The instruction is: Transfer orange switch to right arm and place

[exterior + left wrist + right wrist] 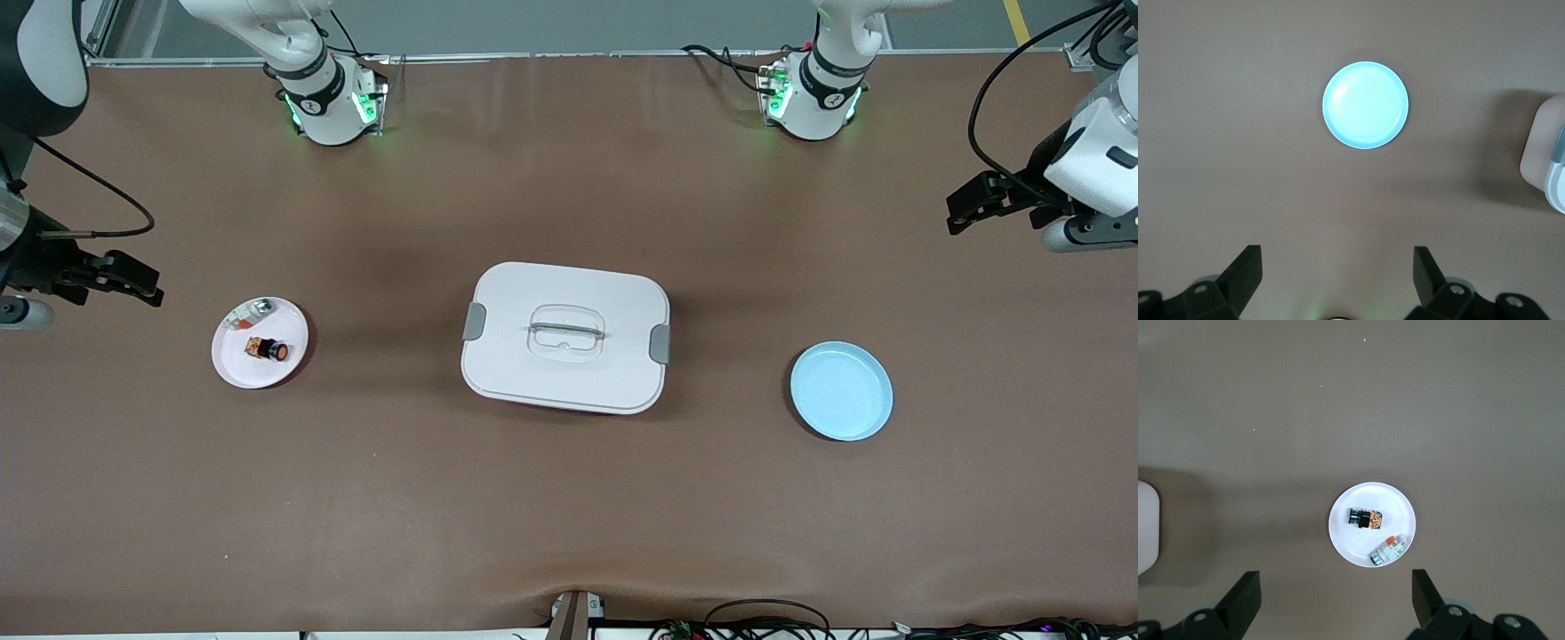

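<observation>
Nothing's grasped anymore, so you're at the very end.

Nearest the front camera: the light blue plate (841, 391) toward the left arm's end of the tabletop, bare.

Mid-table sits the white lidded box (565, 337).

Level with it, toward the right arm's end, the white plate (233, 364) carries the orange switch (268, 348), lying on its side, just beside a small silver-and-clear part (250, 312).

Farther up, at the table's end edges, the right gripper (133, 283) hangs near the white plate, fingers spread, holding nothing. The left gripper (973, 203) waits over its own end, also spread and empty.

Heads-up: the switch lies at the right arm's end, so nothing needs picking up now. Next move, by my read: bring it over the white plate and drop the jaws around the switch body, clear of the silver part.
</observation>
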You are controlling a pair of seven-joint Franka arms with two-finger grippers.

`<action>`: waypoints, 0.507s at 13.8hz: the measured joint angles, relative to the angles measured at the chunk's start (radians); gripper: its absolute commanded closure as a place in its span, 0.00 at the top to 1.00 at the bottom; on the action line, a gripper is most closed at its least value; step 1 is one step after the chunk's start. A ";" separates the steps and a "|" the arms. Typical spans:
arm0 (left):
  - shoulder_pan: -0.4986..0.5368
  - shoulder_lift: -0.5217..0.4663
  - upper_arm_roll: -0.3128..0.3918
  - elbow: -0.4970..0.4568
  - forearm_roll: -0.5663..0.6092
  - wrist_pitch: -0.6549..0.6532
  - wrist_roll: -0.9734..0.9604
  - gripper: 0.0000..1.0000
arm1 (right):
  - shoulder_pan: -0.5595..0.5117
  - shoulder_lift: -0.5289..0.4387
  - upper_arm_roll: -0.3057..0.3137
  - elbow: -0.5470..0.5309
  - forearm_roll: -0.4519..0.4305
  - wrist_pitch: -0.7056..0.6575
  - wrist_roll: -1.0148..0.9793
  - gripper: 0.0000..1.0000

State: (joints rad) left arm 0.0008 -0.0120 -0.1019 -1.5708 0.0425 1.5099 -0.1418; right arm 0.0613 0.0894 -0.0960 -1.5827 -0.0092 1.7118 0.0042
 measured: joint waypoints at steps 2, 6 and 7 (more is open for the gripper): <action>0.000 0.000 0.000 0.001 0.000 0.000 0.000 1.00 | 0.000 -0.007 -0.004 0.015 0.000 -0.003 0.000 1.00; 0.000 0.000 0.000 0.011 0.000 0.000 0.000 1.00 | -0.003 -0.044 -0.002 0.027 0.000 -0.041 0.000 1.00; -0.001 0.000 0.000 0.016 0.000 0.000 0.000 1.00 | -0.011 -0.054 0.002 0.028 0.000 -0.053 0.000 1.00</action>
State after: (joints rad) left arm 0.0002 -0.0121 -0.1023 -1.5544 0.0425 1.5099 -0.1418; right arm 0.0500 0.0354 -0.0936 -1.5552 -0.0088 1.6591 0.0042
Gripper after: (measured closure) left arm 0.000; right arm 0.000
